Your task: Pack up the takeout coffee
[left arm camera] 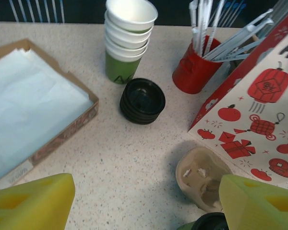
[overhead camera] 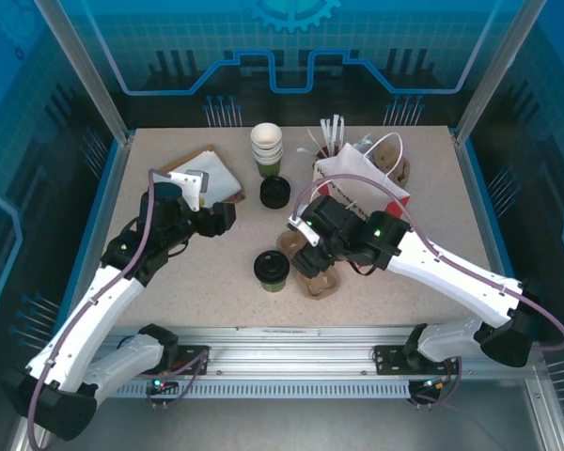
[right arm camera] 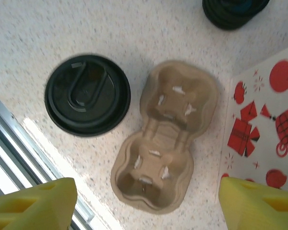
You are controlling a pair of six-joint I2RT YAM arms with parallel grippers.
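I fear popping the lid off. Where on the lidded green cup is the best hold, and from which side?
Best take the takeout coffee by its green paper wall just under the lid, coming level from its left: it stands upright, the lid overhangs, and the pulp carrier sits close on its right.

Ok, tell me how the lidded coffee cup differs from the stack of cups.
The takeout coffee wears a black lid; the stack of cups is open, showing white rims. The coffee is a single cup; the stack nests several. The coffee stands beside the cup carrier; the stack stands farther back. Both are upright green paper cups.
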